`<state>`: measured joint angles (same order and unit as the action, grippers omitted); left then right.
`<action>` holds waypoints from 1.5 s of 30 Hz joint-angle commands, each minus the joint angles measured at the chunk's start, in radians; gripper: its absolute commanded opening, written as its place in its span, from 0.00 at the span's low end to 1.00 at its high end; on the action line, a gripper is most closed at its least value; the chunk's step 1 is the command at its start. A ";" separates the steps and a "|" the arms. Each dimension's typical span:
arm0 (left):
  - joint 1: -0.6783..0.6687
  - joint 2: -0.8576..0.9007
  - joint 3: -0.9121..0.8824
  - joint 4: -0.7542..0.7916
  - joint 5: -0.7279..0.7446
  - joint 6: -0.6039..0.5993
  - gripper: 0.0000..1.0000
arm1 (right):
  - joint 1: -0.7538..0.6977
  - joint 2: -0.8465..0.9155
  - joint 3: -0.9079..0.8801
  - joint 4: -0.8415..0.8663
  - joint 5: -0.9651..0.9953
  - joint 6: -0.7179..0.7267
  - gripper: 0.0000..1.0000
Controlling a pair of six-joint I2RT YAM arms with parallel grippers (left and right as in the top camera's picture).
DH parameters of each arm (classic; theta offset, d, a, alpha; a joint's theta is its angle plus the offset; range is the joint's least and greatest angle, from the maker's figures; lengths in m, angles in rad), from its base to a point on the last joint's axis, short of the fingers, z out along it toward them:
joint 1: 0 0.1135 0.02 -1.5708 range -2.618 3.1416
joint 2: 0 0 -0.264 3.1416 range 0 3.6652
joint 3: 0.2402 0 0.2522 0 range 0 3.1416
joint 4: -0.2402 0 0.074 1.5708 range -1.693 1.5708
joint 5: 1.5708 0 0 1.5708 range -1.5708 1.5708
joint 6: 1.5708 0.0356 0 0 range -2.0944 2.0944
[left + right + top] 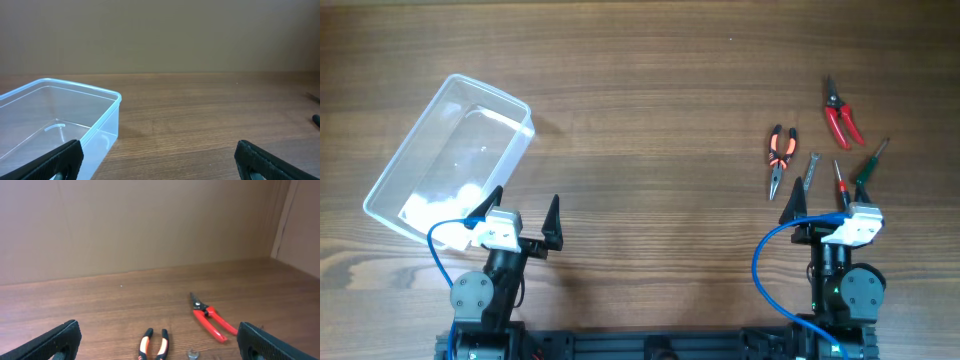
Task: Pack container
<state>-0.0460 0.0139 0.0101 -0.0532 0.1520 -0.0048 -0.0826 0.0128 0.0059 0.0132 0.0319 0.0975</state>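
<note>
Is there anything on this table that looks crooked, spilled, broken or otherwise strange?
Only the container stands out: it sits upright at the left but turned diagonally to the grain of the table. The pliers and red snips lie loose on the right, pointing different ways. Nothing looks spilled or broken.

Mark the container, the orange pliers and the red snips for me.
container (470, 135), overhead view, bare floor of the tub.
orange pliers (778, 160), overhead view, where the handles meet the pivot.
red snips (838, 110), overhead view, top of the red handles.
</note>
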 commanded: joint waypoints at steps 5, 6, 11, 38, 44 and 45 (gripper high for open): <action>-0.002 0.040 0.116 -0.078 -0.032 -0.311 1.00 | 0.007 0.017 0.015 0.024 -0.191 0.425 1.00; -0.003 0.059 0.146 -0.106 -0.045 -0.311 1.00 | 0.007 0.027 0.026 0.023 -0.205 0.424 1.00; -0.002 0.262 0.402 -0.283 -0.159 -0.310 1.00 | 0.007 0.168 0.146 0.022 -0.280 0.306 1.00; 0.398 1.064 1.371 -1.313 -0.195 -0.667 1.00 | 0.007 1.307 1.160 -0.919 -0.192 -0.067 1.00; 0.645 1.265 1.349 -1.321 -0.186 -0.685 1.00 | 0.007 1.339 1.160 -0.940 -0.177 -0.068 1.00; 0.673 1.299 1.347 -1.322 -0.178 -0.684 1.00 | 0.007 1.339 1.160 -0.941 -0.177 -0.068 1.00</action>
<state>0.5304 1.2079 1.3659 -1.3693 -0.0315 -0.6441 -0.0792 1.3361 1.1419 -0.9237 -0.1753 0.0315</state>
